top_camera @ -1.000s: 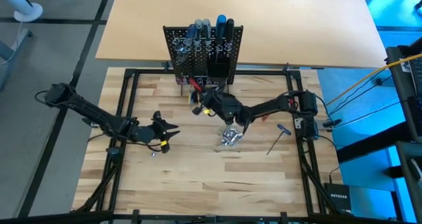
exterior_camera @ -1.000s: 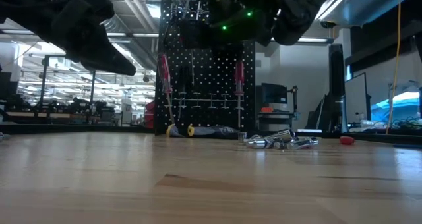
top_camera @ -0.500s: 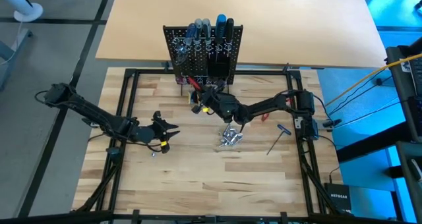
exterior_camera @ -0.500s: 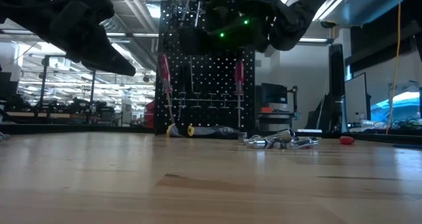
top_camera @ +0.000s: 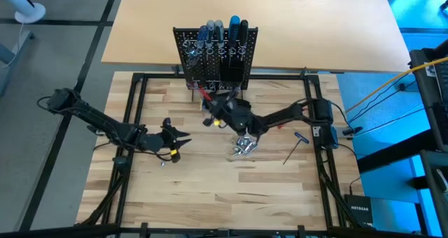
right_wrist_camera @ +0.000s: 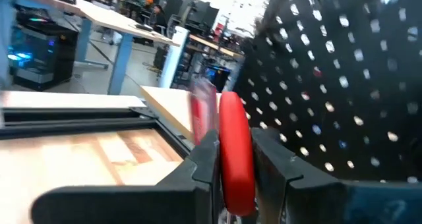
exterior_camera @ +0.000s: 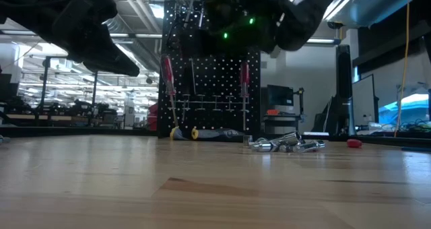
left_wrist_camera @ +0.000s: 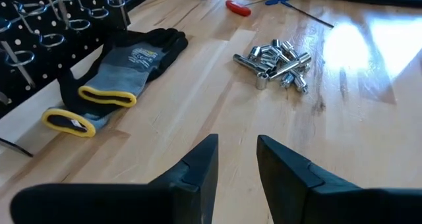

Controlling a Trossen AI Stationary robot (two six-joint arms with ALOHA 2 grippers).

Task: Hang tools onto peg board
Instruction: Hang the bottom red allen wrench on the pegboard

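1. The peg board (top_camera: 215,56), a small upright black perforated metal panel with pale ring holders, stood at the far edge of the butcher-block work surface (top_camera: 210,189); several blue- and black-handled screwdrivers (top_camera: 218,29) already sat in its top rings.
2. The right gripper (top_camera: 214,109) hung just in front of the board, its fingers (right_wrist_camera: 206,159) clamped on a slim red-handled screwdriver (right_wrist_camera: 235,151). The left gripper (top_camera: 183,137) waited well apart over the left of the table, fingers (left_wrist_camera: 198,168) parted and holding nothing.
3. We judged that the shaft could miss its ring, because the board's holes and rings sat close together and the right wrist view was blurred with motion.
4. We feared the screwdriver might twist in the pinch and drop onto the grey-black gloves with yellow cuffs (left_wrist_camera: 115,69) lying at the board's foot.
5. A push against the light panel could tip it or shake loose the red-handled drivers (exterior_camera: 168,74) hanging on its face.
6. The pale wood surface also carried a heap of shiny silver sockets (top_camera: 243,145) and a blue-handled hex key (top_camera: 297,145) further right.
7. Beyond lay a tan tabletop (top_camera: 315,28) and a workshop with ceiling lights and desks.
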